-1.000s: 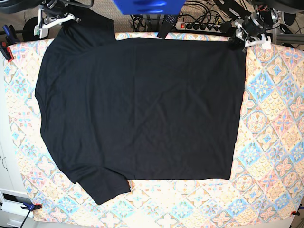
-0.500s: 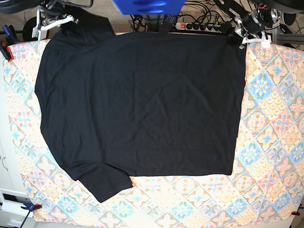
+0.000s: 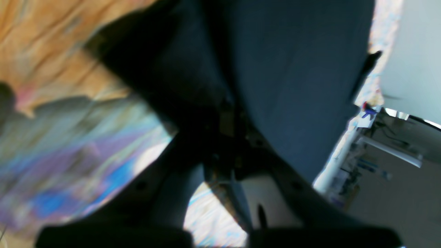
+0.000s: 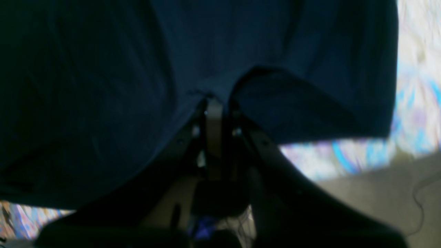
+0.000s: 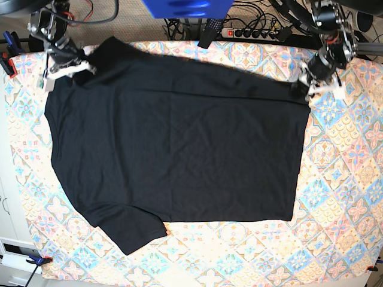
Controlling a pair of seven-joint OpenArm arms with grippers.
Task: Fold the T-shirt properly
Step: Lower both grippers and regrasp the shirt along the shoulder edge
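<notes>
The right pincer (image 5: 58,67) is clamped on the shoulder-and-sleeve corner of the T-shirt (image 5: 173,143); its wrist view shows the jaws together with black cloth (image 4: 213,62) gathered just ahead of them. From this pincer the garment spreads forward over the patterned tabletop (image 5: 347,197) and sideways toward the other arm. Its long axis runs from one pincer to the other, neck end by the right, hem end by the left. The fabric is plain black, lightly creased, lying mostly flat; one sleeve juts out at the near edge, well apart from both pincers. The left pincer (image 5: 311,84) is clamped on the far hem corner, dark cloth (image 3: 293,69) hanging from its closed tips. Judgement: each arm holds its own corner, neither is nearer, and the held edge faces the free near edge.
</notes>
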